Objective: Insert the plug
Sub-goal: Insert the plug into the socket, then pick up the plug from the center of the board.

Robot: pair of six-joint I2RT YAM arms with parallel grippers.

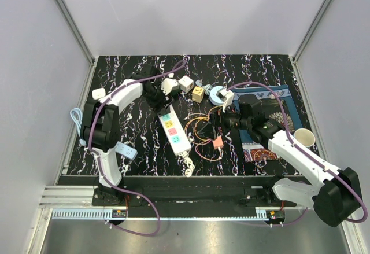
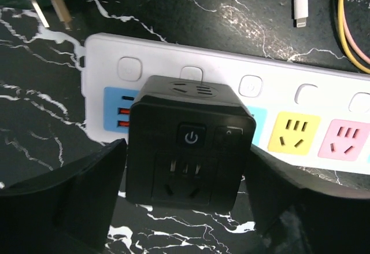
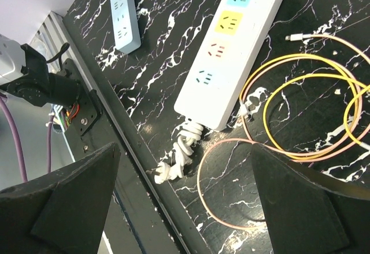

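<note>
I see the black plug adapter (image 2: 191,132) seated on the white power strip (image 2: 300,98), over the socket between the USB ports and the yellow socket. My left gripper (image 2: 188,157) is released, its fingers (image 2: 69,202) just off the adapter's sides. My right gripper (image 3: 185,150) hangs wide open above the strip's cord end and the yellow cable (image 3: 300,63).

Black adapter (image 2: 191,144) fills the space between the left jaws; side clearance unclear.
</note>
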